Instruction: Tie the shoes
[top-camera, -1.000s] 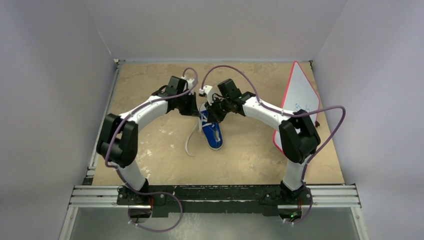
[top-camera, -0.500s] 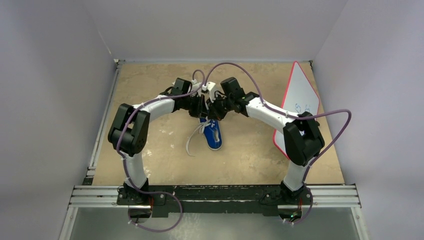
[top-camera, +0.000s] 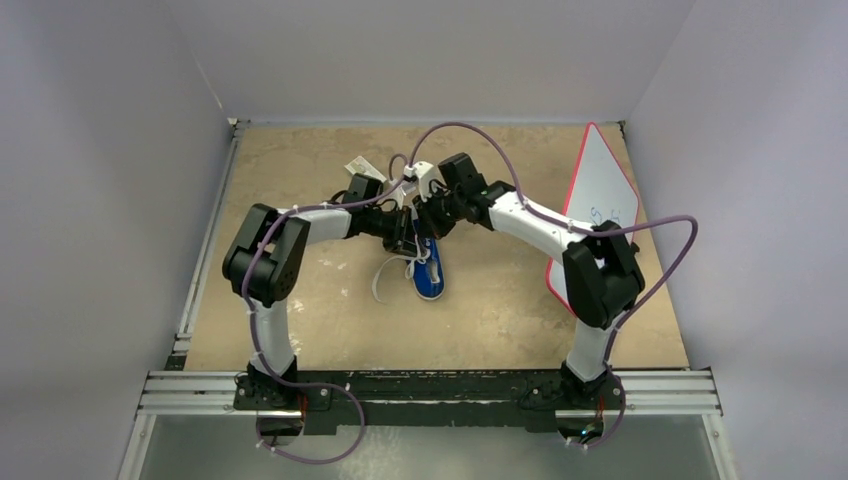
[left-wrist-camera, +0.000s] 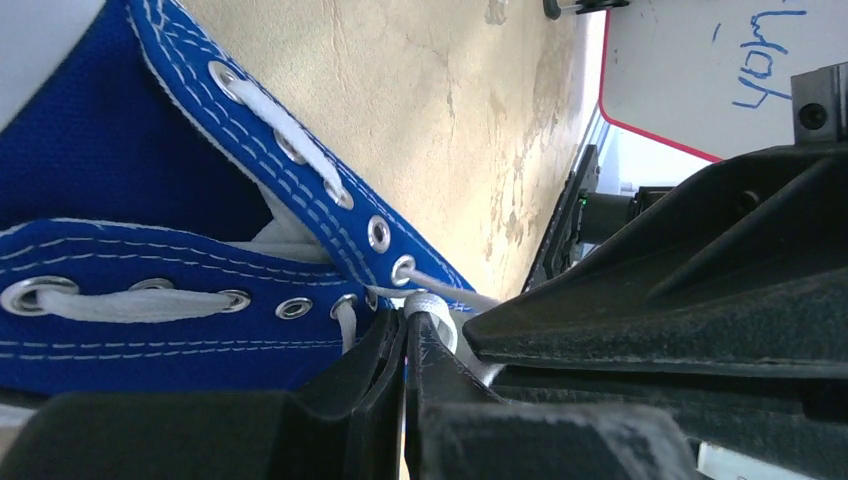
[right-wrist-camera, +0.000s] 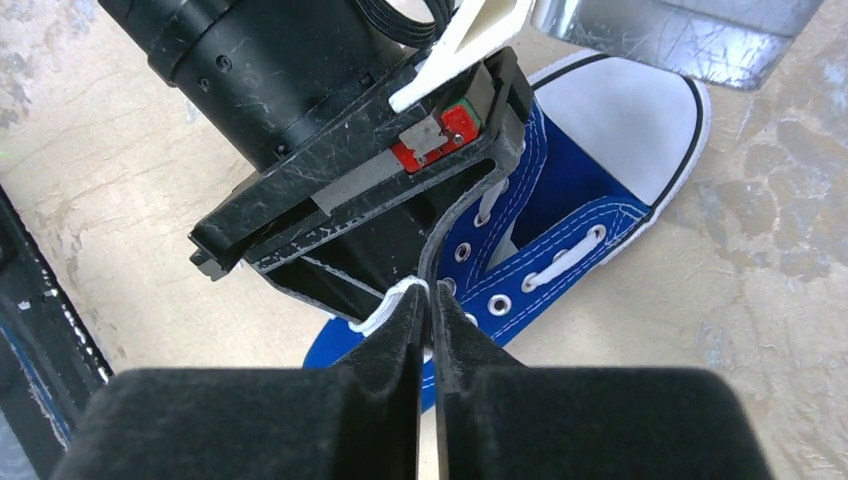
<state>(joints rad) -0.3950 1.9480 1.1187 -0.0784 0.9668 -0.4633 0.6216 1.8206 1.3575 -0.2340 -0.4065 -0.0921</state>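
Note:
The blue sneaker (top-camera: 430, 276) with white toe cap lies mid-table, toe away from the arms' bases. It fills the left wrist view (left-wrist-camera: 150, 200) and shows in the right wrist view (right-wrist-camera: 560, 230). Both grippers meet over its laced top. My left gripper (top-camera: 409, 240) (left-wrist-camera: 405, 320) is shut, with a white lace (left-wrist-camera: 432, 306) folded over its tip. My right gripper (top-camera: 428, 228) (right-wrist-camera: 428, 295) is shut tip to tip against the left one, with white lace (right-wrist-camera: 385, 308) at its tip. A loose lace (top-camera: 383, 282) trails left of the shoe.
A white board with a red edge (top-camera: 600, 200) leans at the right side of the table and shows in the left wrist view (left-wrist-camera: 720, 70). Grey walls close in the left, back and right. The metal rail (top-camera: 430, 392) runs along the near edge.
My left arm has swung right and its gripper has come onto the shoe's top beside the right gripper. The right gripper has shifted only slightly. The shoe has stayed in place.

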